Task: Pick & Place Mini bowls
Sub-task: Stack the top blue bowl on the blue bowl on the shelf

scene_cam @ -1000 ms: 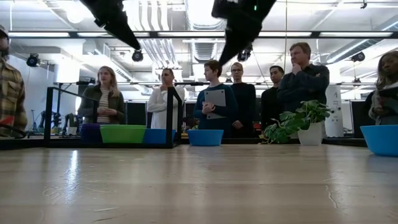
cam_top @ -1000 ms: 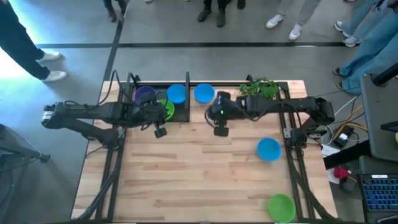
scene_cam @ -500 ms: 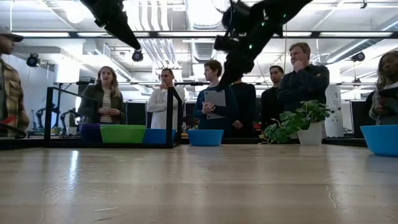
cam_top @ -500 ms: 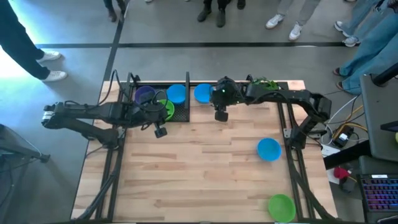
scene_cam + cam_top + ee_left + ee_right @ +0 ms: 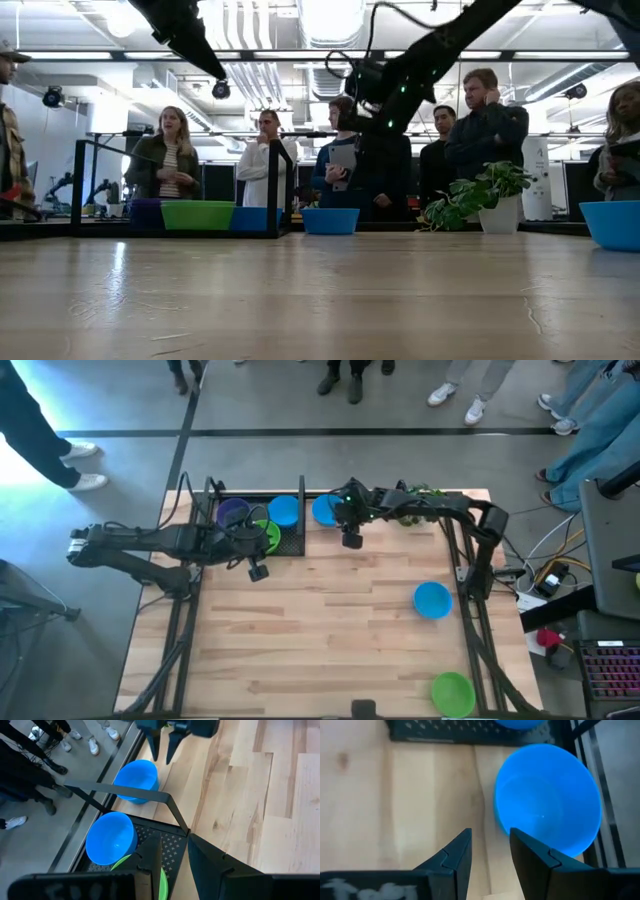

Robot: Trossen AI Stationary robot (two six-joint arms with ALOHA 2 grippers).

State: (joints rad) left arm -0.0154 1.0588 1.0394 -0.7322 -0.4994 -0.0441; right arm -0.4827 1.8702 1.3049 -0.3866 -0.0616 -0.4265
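Observation:
A blue mini bowl (image 5: pixel 324 510) (image 5: pixel 547 815) (image 5: pixel 135 781) stands on its base on the table at the far edge, just right of the black rack (image 5: pixel 292 543). Inside the rack sit a purple (image 5: pixel 233 512), a green (image 5: pixel 270 536) and a blue mini bowl (image 5: pixel 284 510) (image 5: pixel 111 837). My right gripper (image 5: pixel 489 846) (image 5: pixel 160 746) (image 5: pixel 342 528) hovers open, pointing down, a little above the table beside the loose blue bowl and apart from it. Above the rack, my left gripper (image 5: pixel 175 857) (image 5: pixel 258 546) waits open.
Another blue bowl (image 5: pixel 432 600) (image 5: pixel 612 223) sits at the table's right side and a green one (image 5: pixel 452 692) near the front right corner. A potted plant (image 5: pixel 482 196) stands at the far right edge, under my right arm. Several people stand beyond the far edge.
My right gripper has swung toward the table's far edge and slightly left, sinking toward the loose blue bowl beside the rack. The bowls have stayed where they were.

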